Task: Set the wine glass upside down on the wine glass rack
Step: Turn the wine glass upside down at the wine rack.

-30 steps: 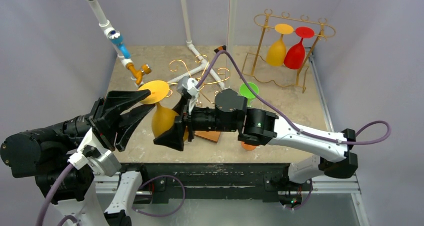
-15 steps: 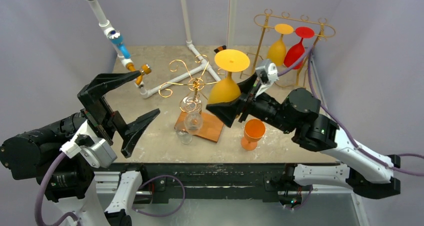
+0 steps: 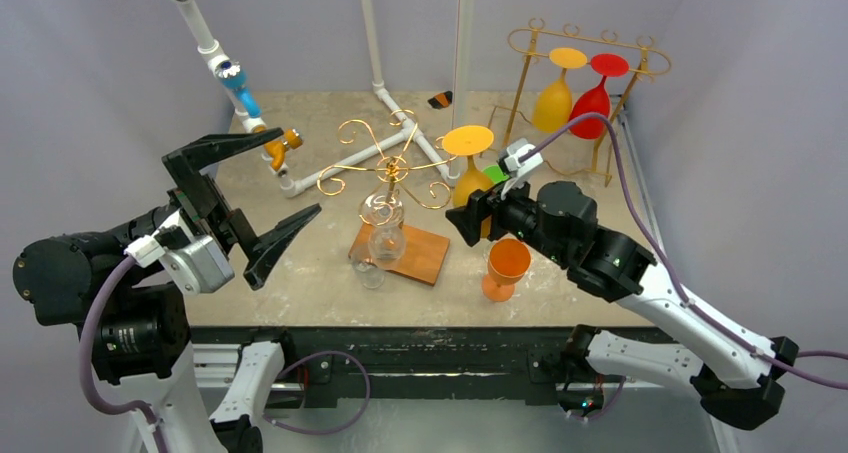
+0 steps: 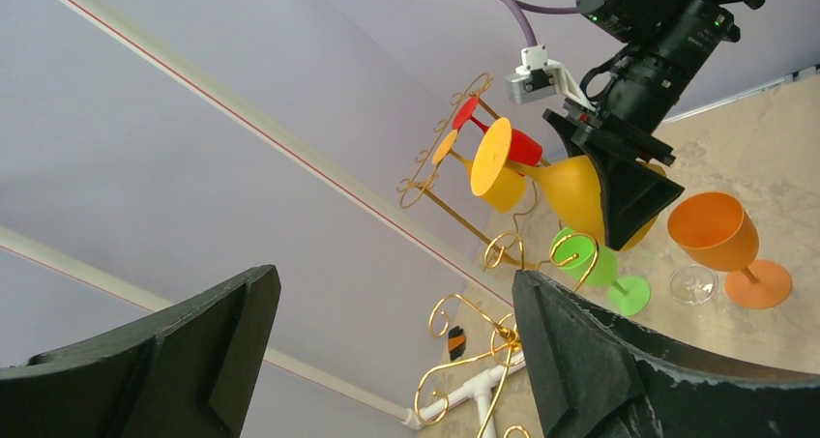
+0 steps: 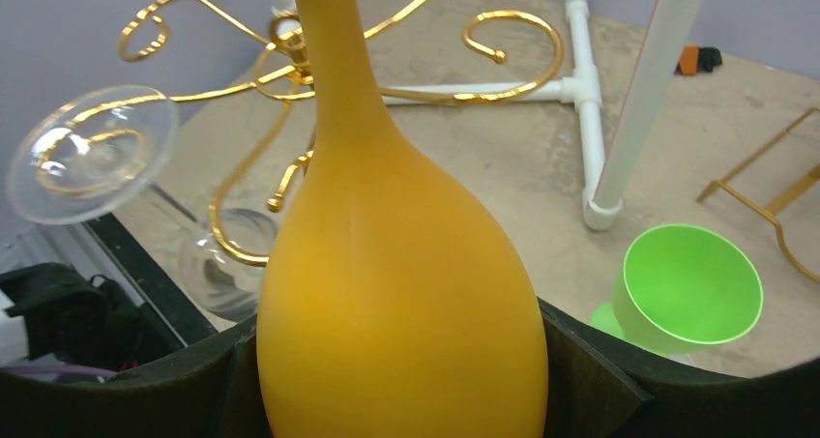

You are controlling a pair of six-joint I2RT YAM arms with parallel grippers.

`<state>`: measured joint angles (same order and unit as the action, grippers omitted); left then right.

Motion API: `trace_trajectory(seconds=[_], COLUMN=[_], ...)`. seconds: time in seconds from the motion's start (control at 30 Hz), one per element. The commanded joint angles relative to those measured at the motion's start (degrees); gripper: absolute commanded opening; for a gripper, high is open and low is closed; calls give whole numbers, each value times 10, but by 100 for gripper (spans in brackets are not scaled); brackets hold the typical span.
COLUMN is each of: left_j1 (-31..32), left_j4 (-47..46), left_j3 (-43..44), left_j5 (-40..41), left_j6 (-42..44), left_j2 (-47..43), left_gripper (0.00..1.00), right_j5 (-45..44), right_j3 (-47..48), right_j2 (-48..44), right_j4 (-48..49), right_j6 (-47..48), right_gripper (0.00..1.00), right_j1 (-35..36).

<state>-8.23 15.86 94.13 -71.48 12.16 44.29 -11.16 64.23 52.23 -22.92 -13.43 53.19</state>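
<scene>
My right gripper (image 3: 474,216) is shut on the bowl of a yellow wine glass (image 3: 468,178), which it holds upside down with its round foot (image 3: 468,140) on top. In the right wrist view the bowl (image 5: 401,303) fills the gap between the black fingers (image 5: 590,385). The glass hangs mid-table, right of a gold curled-wire rack (image 3: 390,163) and in front of a gold bar rack (image 3: 578,98). The bar rack carries a yellow glass (image 3: 553,103) and a red glass (image 3: 591,108), both inverted. My left gripper (image 3: 300,170) is open and empty at the left, raised off the table.
A clear glass (image 3: 383,213) hangs from the curled rack over its wooden base (image 3: 425,258). A small clear glass (image 3: 368,271) stands at that base's front. An orange glass (image 3: 506,265) and a green glass (image 5: 688,283) stand upright near the right gripper. White pipes (image 3: 385,103) cross behind.
My left gripper has opened and let go of the yellow glass. The right arm has carried the glass from front-left to right of the curled rack.
</scene>
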Motion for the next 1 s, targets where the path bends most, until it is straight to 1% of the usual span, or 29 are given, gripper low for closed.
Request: trace_trajectory(seconds=[0.0, 0.33, 0.53, 0.67, 0.8, 0.97], left_j1=[-3, -3, -3, -3, -2, -3], left_j4=[10, 23, 65, 111, 182, 254], left_j3=[-3, -17, -20, -20, -31, -60], left_j5=[8, 11, 19, 25, 39, 66], left_j6=[15, 28, 61, 106, 181, 256], left_j2=[2, -2, 3, 5, 7, 10], left_gripper=[98, 97, 90, 85, 76, 54], right_j5=[4, 50, 65, 70, 60, 78], right_j3=[-26, -63, -78, -93, -118, -125], right_j2=[-5, 28, 59, 66, 57, 65], right_j4=[25, 69, 102, 119, 146, 157], right_j6=[14, 21, 24, 24, 38, 43], right_gripper=[34, 34, 34, 34, 34, 35], right_j1=[-18, -19, -20, -19, -19, -19])
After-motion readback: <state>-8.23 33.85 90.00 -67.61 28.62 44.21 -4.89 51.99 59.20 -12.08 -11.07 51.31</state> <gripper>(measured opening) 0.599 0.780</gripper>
